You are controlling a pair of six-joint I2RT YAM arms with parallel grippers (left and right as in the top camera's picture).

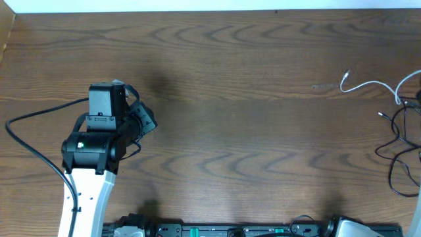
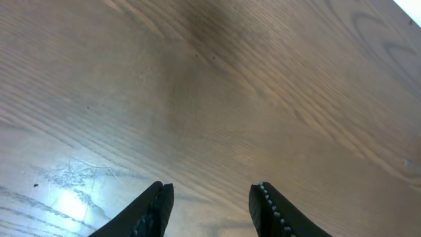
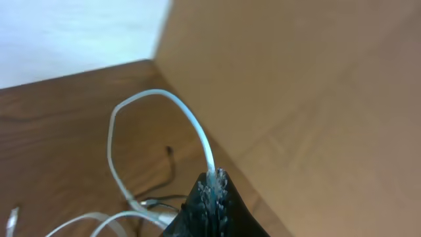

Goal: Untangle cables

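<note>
My right hand [image 3: 214, 179] is clamped shut on the thin white cord with small plug ends [image 3: 208, 157], pinching it at the very tips of the fingers. From there the cord rises in a tall loop and falls back to the brown wood-grain bench [image 1: 230, 131]. The thin black cord [image 3: 173, 164] lies in loose loops just beside it, at the far right edge of the bench and hard against a plain tan side panel [image 3: 316, 99]. From overhead the two cords seem to meet near that edge, but I cannot tell whether they cross.

My left hand [image 2: 210, 196] hangs partly open over bare wood on the opposite side, holding nothing and well apart from both cords.

My worries from here:
- If the black cord is caught in the white one, pulling the white will drag both along, because nothing pins the black down.
- The grip is so close to the fingertips that a sharp tug could let the white cord slip out.
- The cords lie so near the edge that a careless sweep might push them off or jam them against the panel.

I see no containers anywhere, so nothing is stowed.
</note>
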